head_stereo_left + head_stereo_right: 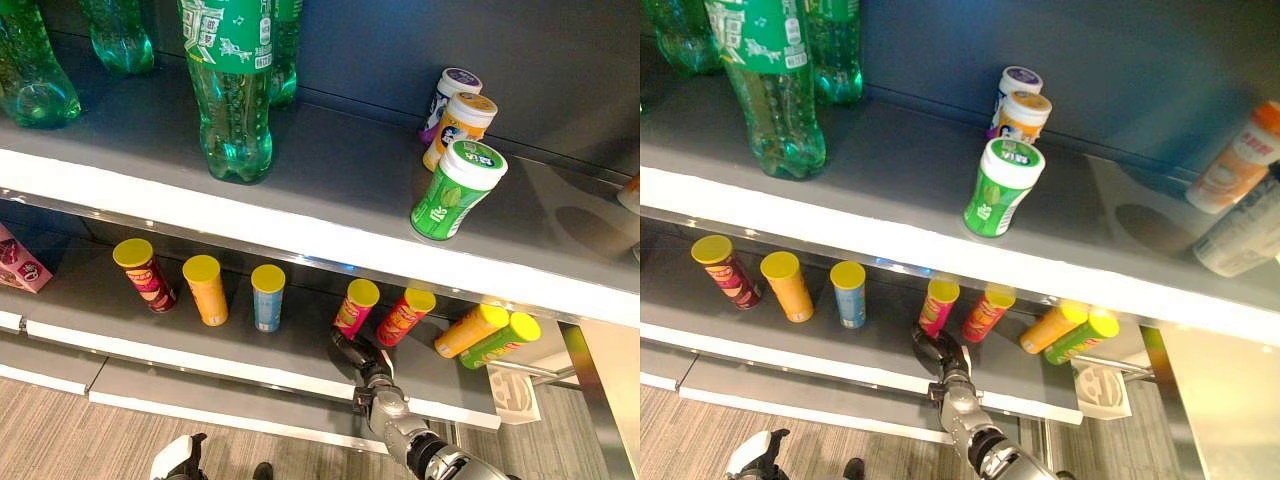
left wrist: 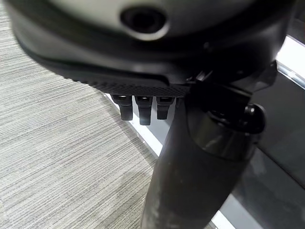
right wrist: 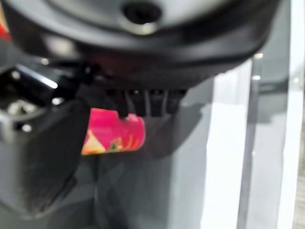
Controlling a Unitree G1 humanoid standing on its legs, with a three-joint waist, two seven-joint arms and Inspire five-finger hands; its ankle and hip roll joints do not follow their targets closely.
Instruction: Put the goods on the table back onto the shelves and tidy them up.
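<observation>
On the lower shelf (image 1: 120, 320) stands a row of chip cans with yellow lids. My right hand (image 1: 357, 358) reaches up to that shelf's front, right below the base of the pink can (image 1: 354, 308). Its fingers are loosely spread and end just short of the can. In the right wrist view the pink can (image 3: 114, 138) shows just past the fingers (image 3: 143, 102), upright and not gripped. To the pink can's right stands a red can (image 1: 404, 316); to its left a blue can (image 1: 267, 297). My left hand (image 1: 178, 460) hangs low over the floor, its fingers (image 2: 140, 109) relaxed and holding nothing.
Further along the row are a dark red can (image 1: 146, 275), an orange can (image 1: 207, 290), and leaning orange (image 1: 470, 330) and green (image 1: 499, 340) cans. The upper shelf (image 1: 330, 170) carries green bottles (image 1: 232, 90) and gum jars (image 1: 457, 190). A pink box (image 1: 20, 263) sits far left.
</observation>
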